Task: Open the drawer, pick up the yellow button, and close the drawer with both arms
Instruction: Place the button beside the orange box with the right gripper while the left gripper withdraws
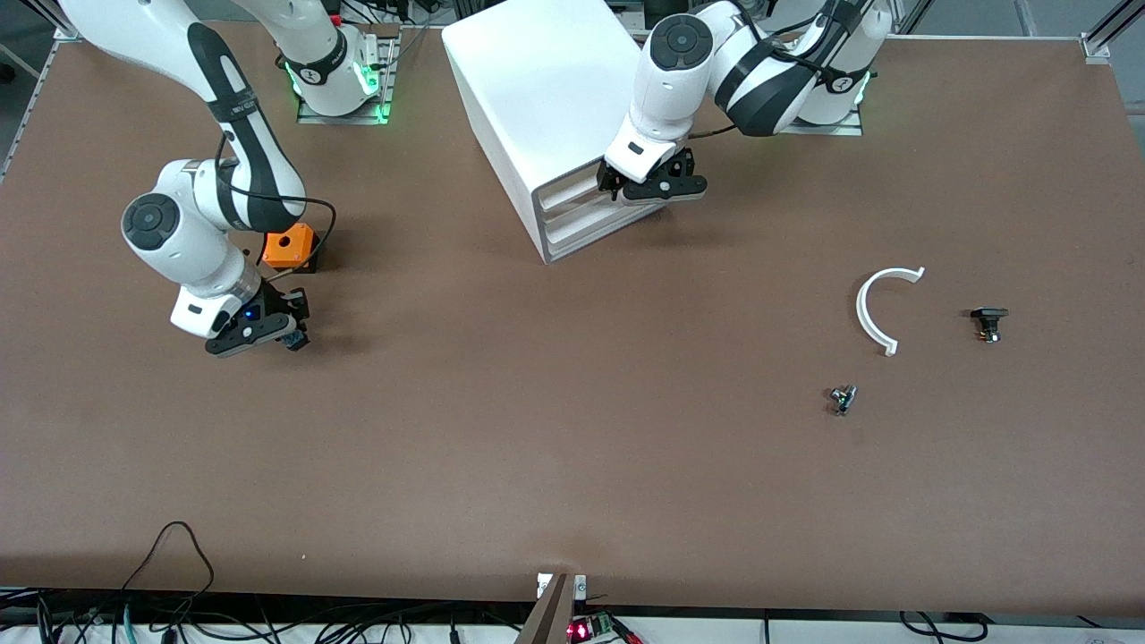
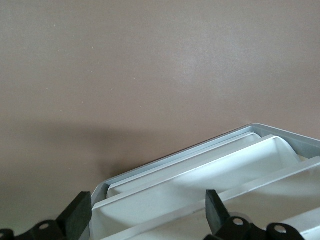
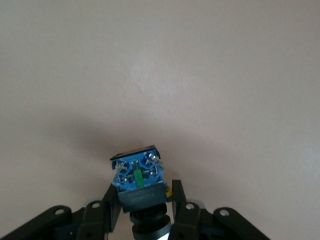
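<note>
The button (image 3: pixel 137 181) is out of the cabinet (image 1: pixel 537 98) and pinched in the right gripper (image 1: pixel 288 333), its blue-and-black body sticking out between the pressed-together fingers with a sliver of yellow at the base. That gripper hangs low over bare tabletop (image 1: pixel 572 465) toward the right arm's end, just nearer the front camera than the orange box (image 1: pixel 290 245) with the hole in it.

The left gripper (image 1: pixel 646 183) is at the cabinet's front, level with the top drawer (image 2: pixel 200 192). Its fingers (image 2: pixel 77 215) are spread wide and grip nothing; in the left wrist view the drawer's white face and rim sit between and just ahead of them. From the front view the drawer looks flush with the two below it.

So I judge the taking step done and the closing step done too. The next move calls for the left gripper to move away from the cabinet. The right arm need only open and set the button down on the table.

Toward the left arm's end lie a white curved piece (image 1: pixel 881 304) and two small dark parts (image 1: pixel 988 322) (image 1: pixel 843 398), well apart from the work.
</note>
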